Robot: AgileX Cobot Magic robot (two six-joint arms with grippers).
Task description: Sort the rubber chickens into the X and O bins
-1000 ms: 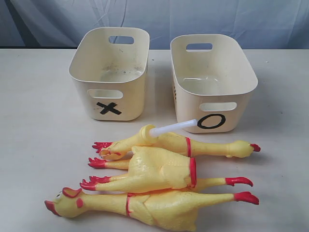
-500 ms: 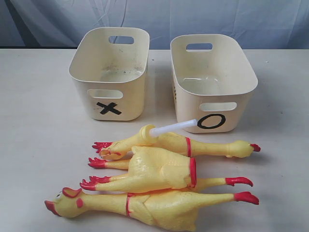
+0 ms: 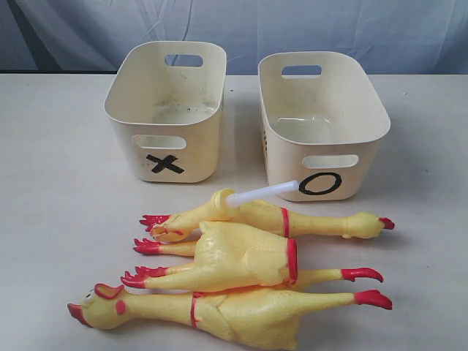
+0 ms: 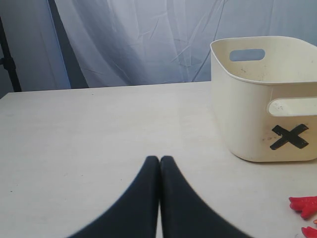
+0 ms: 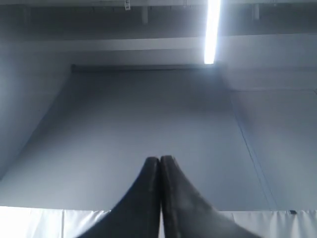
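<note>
Three yellow rubber chickens lie piled at the table's front. The rear chicken (image 3: 322, 222) carries a white squeaker tube (image 3: 262, 192). A middle chicken (image 3: 234, 257) rests on the front chicken (image 3: 241, 311), whose head points left. Behind them stand the cream X bin (image 3: 167, 110) and the O bin (image 3: 322, 121), both with nothing inside. Neither gripper shows in the exterior view. My left gripper (image 4: 159, 159) is shut over bare table, left of the X bin (image 4: 267, 99), with red chicken feet (image 4: 303, 204) at the frame's edge. My right gripper (image 5: 159, 158) is shut, pointing at the ceiling.
The pale table (image 3: 58, 183) runs back to a white curtain (image 3: 292, 29). A ceiling strip light (image 5: 212, 29) glows in the right wrist view. A dark stand (image 4: 7, 59) rises at the table's far left edge.
</note>
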